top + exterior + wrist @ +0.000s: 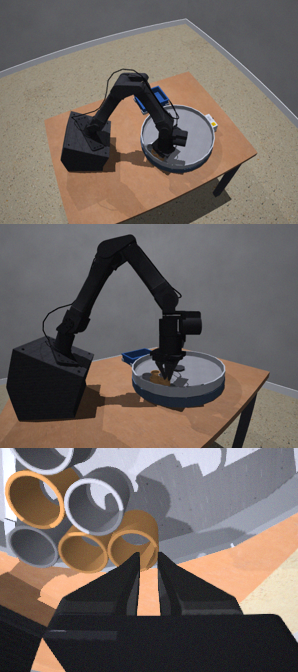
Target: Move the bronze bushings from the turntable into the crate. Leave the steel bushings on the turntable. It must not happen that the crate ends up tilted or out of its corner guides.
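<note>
Three bronze bushings point(20, 498) point(82, 553) point(142, 523) and three steel bushings point(32, 545) point(80, 503) point(37, 455) stand upright in a tight cluster at the near-left wall of the turntable point(199, 141) point(201, 390). My gripper point(167, 379) point(148, 559) is only slightly open, with a narrow gap between its tips. It points down at the right edge of the rightmost bronze bushing, and I see nothing held. Whether the tips touch its rim is unclear. The blue crate point(163, 103) point(129, 360) stands behind the turntable, partly hidden by the arm in the top view.
The turntable's raised rim runs close beside the bushings. A white box with a yellow label point(211, 122) stands against the turntable's far-right side. The arm's black base block point(85, 151) point(45, 385) stands at the left of the table point(141, 194).
</note>
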`<state>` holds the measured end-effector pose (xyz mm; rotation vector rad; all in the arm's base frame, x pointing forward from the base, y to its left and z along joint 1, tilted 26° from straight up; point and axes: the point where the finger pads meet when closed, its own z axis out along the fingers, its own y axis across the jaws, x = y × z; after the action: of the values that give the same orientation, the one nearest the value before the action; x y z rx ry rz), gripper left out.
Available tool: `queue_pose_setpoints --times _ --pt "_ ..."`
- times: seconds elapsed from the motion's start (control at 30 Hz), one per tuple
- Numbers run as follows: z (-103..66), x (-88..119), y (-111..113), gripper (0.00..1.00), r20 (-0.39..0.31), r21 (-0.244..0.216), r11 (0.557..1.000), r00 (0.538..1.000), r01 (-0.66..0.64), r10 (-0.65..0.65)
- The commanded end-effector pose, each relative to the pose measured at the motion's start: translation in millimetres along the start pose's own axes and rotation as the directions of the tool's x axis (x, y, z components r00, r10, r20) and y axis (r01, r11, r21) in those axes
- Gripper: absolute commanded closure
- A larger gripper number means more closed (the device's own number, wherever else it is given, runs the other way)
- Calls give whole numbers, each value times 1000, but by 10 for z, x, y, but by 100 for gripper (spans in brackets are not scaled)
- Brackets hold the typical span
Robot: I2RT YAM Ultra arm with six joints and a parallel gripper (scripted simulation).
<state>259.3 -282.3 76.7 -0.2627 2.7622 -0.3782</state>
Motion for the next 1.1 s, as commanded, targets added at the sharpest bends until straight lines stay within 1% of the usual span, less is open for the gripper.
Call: queue_pose_setpoints --times 0.0,0.1,1.07 --pt "-160 -146 -149 85 35 40 999 999 6 -7" --pt "-102 -138 -132 85 26 24 1000 1000 4 -5" --pt "-102 -143 -141 85 28 27 1000 1000 4 -5"
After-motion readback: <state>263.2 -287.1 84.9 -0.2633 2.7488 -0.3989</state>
